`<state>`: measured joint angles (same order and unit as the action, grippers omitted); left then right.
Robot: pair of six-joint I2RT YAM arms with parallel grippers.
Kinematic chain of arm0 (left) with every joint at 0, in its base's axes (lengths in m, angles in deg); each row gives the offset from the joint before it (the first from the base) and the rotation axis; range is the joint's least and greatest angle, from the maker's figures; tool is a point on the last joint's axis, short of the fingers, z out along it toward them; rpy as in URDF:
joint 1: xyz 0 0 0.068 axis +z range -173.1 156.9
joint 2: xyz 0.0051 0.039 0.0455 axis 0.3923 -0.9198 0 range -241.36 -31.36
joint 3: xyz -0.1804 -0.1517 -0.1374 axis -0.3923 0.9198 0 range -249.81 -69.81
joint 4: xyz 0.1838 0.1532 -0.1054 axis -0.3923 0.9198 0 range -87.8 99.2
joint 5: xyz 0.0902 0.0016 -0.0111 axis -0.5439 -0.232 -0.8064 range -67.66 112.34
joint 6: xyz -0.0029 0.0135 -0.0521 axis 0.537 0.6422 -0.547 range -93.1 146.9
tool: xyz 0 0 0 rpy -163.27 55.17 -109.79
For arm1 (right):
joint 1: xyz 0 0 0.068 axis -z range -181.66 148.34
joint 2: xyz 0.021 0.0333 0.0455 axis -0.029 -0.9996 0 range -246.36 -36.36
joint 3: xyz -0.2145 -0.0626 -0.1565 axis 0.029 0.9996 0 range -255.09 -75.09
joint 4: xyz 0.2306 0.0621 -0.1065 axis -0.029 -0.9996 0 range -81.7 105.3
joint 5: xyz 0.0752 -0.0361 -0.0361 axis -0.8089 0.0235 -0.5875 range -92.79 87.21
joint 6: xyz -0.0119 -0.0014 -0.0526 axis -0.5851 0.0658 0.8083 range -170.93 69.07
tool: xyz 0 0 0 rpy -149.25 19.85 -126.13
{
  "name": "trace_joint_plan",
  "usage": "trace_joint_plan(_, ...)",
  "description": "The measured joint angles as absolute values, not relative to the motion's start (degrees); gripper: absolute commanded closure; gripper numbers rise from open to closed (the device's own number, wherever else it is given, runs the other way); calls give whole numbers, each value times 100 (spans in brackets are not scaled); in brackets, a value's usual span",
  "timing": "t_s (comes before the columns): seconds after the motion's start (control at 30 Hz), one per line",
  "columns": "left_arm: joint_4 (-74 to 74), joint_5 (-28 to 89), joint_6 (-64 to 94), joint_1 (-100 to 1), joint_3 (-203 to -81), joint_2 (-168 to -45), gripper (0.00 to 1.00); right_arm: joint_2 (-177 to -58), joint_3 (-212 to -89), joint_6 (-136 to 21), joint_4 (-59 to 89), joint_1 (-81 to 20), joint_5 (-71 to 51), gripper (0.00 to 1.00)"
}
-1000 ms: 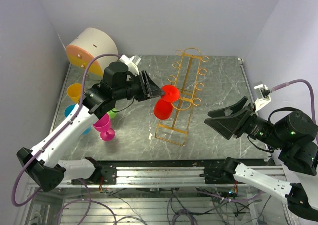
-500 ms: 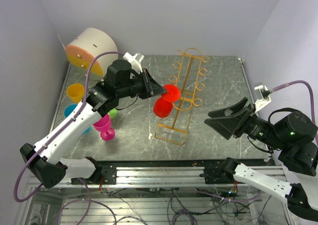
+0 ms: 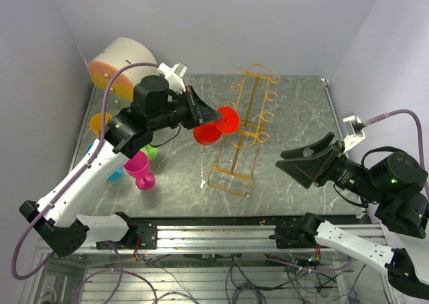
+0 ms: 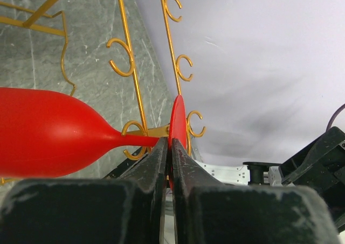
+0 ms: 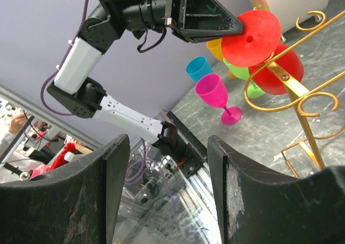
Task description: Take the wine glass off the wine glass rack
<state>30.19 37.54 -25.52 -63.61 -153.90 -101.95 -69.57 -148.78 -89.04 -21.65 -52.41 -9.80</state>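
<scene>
Near the table's middle, the left gripper [image 3: 214, 118] is clamping its fingers on the round foot of the red wine glass [image 3: 206, 133], holding it upside down beside the gold rack's [image 3: 242, 135] left hooks, arm reaching forward and rightward. The right gripper [image 3: 303, 162] is hovering right of the rack, jaws apart, empty.

You are looking into a small booth. A grey marbled worktop [image 3: 174, 176] is lying flat in the middle. Pale lilac walls are closing it in on three sides: the back wall [image 3: 221, 22], the left wall [image 3: 30, 116] and the right wall [image 3: 392, 42]. Soft, even light is falling on the worktop and is making only weak shadows on the marbled pattern. Along the near edge, a silver metal rail [image 3: 221, 238] is running from side to side. Under it, loose cables [image 3: 234, 280] are hanging in a tangle.
</scene>
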Motion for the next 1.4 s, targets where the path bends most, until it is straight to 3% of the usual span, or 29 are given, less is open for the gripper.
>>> trace_joint_plan(0.5,3338,2838,-2546,-6365,-15220,-9611,89,-6907,-14878,-8956,-2143,-5241,-980,41)
trace_joint_plan(0.83,2675,3286,-2812,-6365,-14263,-8339,91,-7270,-14860,-8838,-2049,-5241,-1404,40)
trace_joint_plan(1.17,1443,3686,-3531,-6365,-13863,-6191,92,-7705,-14722,-8600,-1040,-5241,-2589,39)
trace_joint_plan(1.4,1213,4032,-3658,-6365,-13694,-5845,92,-8461,-14718,-8495,-154,-5241,-3732,38)
